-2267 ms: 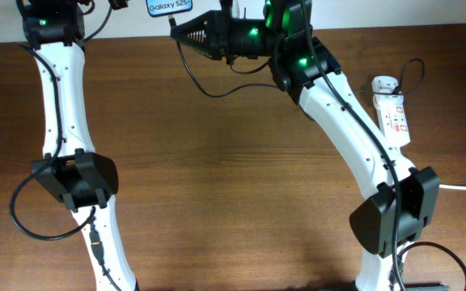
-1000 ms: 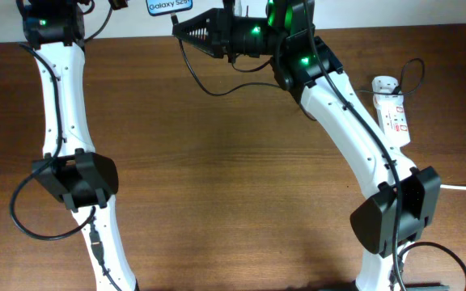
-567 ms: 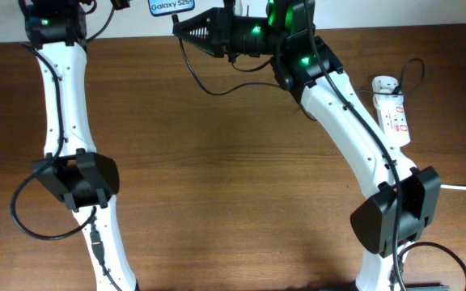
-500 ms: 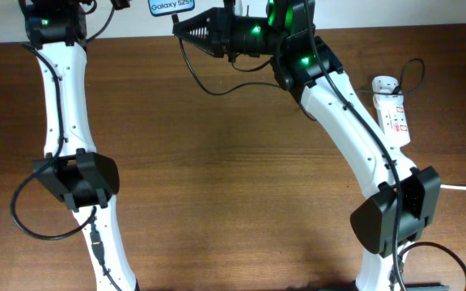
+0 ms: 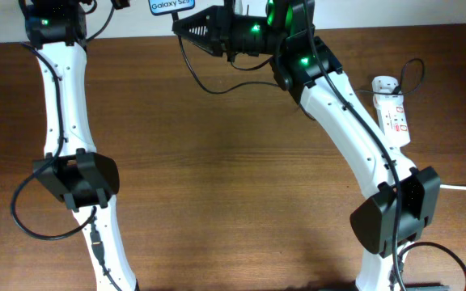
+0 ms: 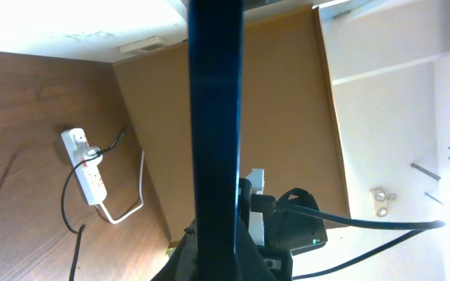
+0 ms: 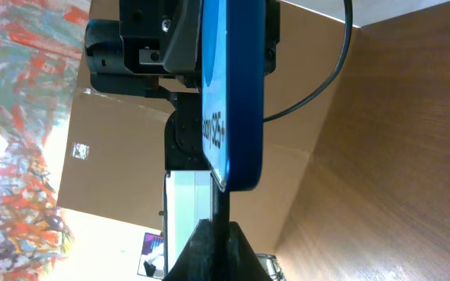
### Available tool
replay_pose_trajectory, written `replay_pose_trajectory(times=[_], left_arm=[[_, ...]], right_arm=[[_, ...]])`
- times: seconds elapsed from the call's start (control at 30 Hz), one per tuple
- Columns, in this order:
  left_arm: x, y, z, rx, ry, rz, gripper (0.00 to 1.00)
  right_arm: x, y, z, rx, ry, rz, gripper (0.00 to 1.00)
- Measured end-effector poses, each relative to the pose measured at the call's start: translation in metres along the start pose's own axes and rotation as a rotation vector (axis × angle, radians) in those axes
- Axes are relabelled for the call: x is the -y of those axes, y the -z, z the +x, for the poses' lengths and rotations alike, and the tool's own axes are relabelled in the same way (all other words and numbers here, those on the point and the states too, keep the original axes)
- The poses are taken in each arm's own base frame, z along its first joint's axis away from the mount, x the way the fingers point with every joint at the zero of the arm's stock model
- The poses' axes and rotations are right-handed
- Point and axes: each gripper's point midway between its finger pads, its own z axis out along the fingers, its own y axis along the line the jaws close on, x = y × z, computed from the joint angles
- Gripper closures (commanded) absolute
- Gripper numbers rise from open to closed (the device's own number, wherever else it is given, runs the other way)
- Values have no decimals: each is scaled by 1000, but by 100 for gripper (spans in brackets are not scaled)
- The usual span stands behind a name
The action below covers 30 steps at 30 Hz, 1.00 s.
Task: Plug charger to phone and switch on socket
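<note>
one brown wooden table carries the socket near its right edge, a cardboard panel behind. left gripper clamps the phone; right gripper pinches the charger tip.

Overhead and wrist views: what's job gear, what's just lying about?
Job gear:
phone
charger
socket

Just around, off the table:
cardboard panel
colourful painting

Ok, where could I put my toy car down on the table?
The table's bare middle, between the left arm and right arm. The phone and charger are held in the air above the far edge, and the socket is far right.
</note>
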Motion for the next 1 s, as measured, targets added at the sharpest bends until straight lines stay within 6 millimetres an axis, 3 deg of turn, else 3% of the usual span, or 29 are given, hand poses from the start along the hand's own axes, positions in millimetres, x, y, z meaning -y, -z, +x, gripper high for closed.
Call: replay_pose_trajectory(times=[0.03, 0.1, 0.17, 0.23, 0.3, 0.37, 0.43, 0.5, 0.57, 0.6, 0.63, 0.67, 0.73, 0.77, 0.8, 0.87, 0.93, 1.0], left_arm=[[0, 0, 0, -2, 0, 0, 100], [1, -3, 9, -49, -8, 4, 100], [1, -8, 15, -82, -12, 9, 100], [2, -9, 16, -89, -19, 10, 100], [1, -9, 14, -75, -66, 11, 100], [-7, -9, 11, -52, -78, 4, 100], [-32, -9, 9, -9, 8, -37, 100], [-89, -7, 8, 47, 44, -136, 100], [-153, 4, 25, 93, 150, -364, 100], [-180, 9, 44, 65, 167, -488, 100], [-194, 10, 58, 32, 165, -585, 100], [-213, 4, 82, -40, 156, -727, 100], [-231, -22, 104, -137, 68, -870, 100], [-238, -38, 113, -177, 35, -892, 100], [-244, -41, 114, -187, 29, -903, 100], [-271, -32, 115, -193, 78, -933, 100], [-313, -18, 117, -197, 159, -949, 100], [-335, 2, 116, -183, 206, -976, 99]], right_arm=[[0, 0, 0, -2, 3, -1, 80], [0, 1, -5, 24, 9, 3, 49], [1, 3, -7, 31, 24, 6, 29], [2, 3, -6, 25, 36, 9, 11], [14, 3, 0, 4, 0, 50, 1], [32, 6, 8, -27, -13, 112, 2], [48, 11, 15, -53, -29, 167, 2], [80, 36, 17, -69, -58, 271, 2], [129, 81, 23, -54, -139, 496, 2], [142, 104, 20, -30, -138, 580, 2], [150, 125, 23, -28, -144, 648, 2], [151, 148, 24, -21, -132, 703, 2], [150, 171, 30, -41, -115, 753, 2], [152, 173, 34, -58, -111, 764, 2], [153, 176, 41, -89, -105, 775, 2], [155, 179, 48, -122, -86, 788, 2], [156, 180, 51, -143, -69, 794, 2], [156, 181, 52, -153, -61, 794, 2]])
